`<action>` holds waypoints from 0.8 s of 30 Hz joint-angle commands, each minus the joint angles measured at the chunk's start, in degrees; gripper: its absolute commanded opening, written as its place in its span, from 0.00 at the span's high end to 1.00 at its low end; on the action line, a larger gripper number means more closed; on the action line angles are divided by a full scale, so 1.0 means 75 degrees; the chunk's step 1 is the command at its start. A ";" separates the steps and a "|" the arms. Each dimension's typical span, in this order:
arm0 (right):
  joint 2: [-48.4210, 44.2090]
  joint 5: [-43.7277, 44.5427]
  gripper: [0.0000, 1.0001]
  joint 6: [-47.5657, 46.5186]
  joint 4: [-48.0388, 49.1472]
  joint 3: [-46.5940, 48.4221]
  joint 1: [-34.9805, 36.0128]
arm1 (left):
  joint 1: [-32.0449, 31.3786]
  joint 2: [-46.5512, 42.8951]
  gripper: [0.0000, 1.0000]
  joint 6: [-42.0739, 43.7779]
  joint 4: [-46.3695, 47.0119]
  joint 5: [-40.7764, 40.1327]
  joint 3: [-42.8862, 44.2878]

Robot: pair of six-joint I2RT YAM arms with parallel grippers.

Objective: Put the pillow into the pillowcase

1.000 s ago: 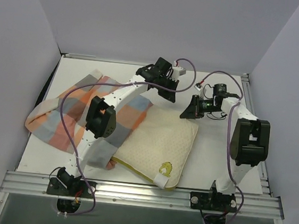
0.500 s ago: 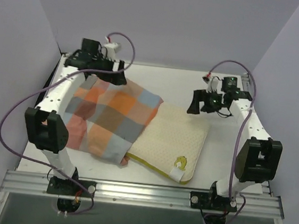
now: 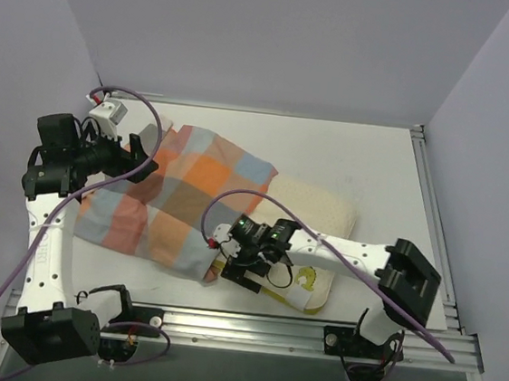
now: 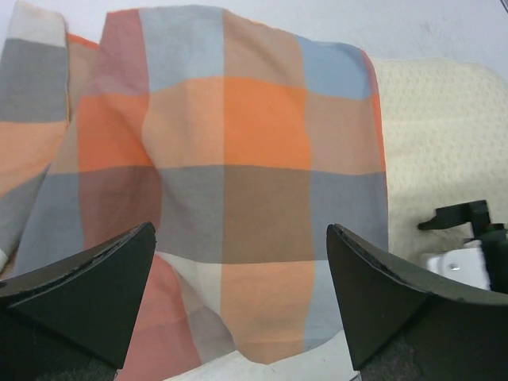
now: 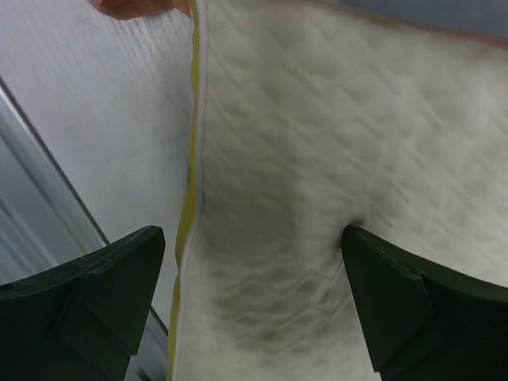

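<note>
The checked pillowcase [image 3: 181, 192] lies flat on the left half of the table and covers the left part of the cream pillow [image 3: 325, 212]. My left gripper [image 3: 147, 159] hovers open at the pillowcase's left end. In the left wrist view the pillowcase [image 4: 230, 151] fills the space between the open gripper [image 4: 242, 294], and the pillow [image 4: 444, 119] shows at the right. My right gripper [image 3: 245, 267] is open low over the pillow's near edge. In the right wrist view the gripper [image 5: 254, 302] straddles the pillow [image 5: 333, 159] beside its yellow edge [image 5: 190, 159], with one fingertip [image 5: 397, 294] pressing into the fabric.
The white table [image 3: 376, 158] is walled by pale panels on three sides. An aluminium rail [image 3: 240, 324] runs along the near edge, just in front of the pillow's corner. Purple cables loop off both arms.
Both grippers have gone from shut to open. The left arm swung from the back to the pillowcase's left end. The right arm came from the back right to the pillow's near edge.
</note>
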 commanded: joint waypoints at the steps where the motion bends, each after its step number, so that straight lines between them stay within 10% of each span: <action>1: 0.1006 0.1484 0.00 0.0373 0.0136 0.0558 0.0437 | 0.0122 -0.0268 0.03 0.0112 0.0022 0.0722 -0.0182; 2: 0.1229 0.1508 0.01 0.0431 0.0125 0.0664 0.0426 | 0.0110 -0.0384 0.03 0.0312 -0.0060 0.0840 -0.0194; 6: 0.1444 0.0410 0.79 0.0793 -0.0027 0.1190 -0.0345 | -0.0030 -0.0479 0.03 0.2395 -0.1393 0.1357 0.0261; 8: 0.1092 -0.0669 1.00 0.0877 -0.0075 0.1414 -0.1034 | -0.0217 -0.0421 0.05 0.4128 -0.2751 0.1252 0.0403; 14: 0.0048 -0.3035 1.00 0.1088 -0.0437 0.2445 -0.2455 | -0.2216 -0.1087 0.08 0.7601 -0.4900 -0.0021 -0.0193; 24: 0.0293 -0.4385 1.00 0.1345 -0.0555 0.2833 -0.2890 | -0.9235 -0.1312 0.02 0.6994 -0.1752 -0.4578 -0.2290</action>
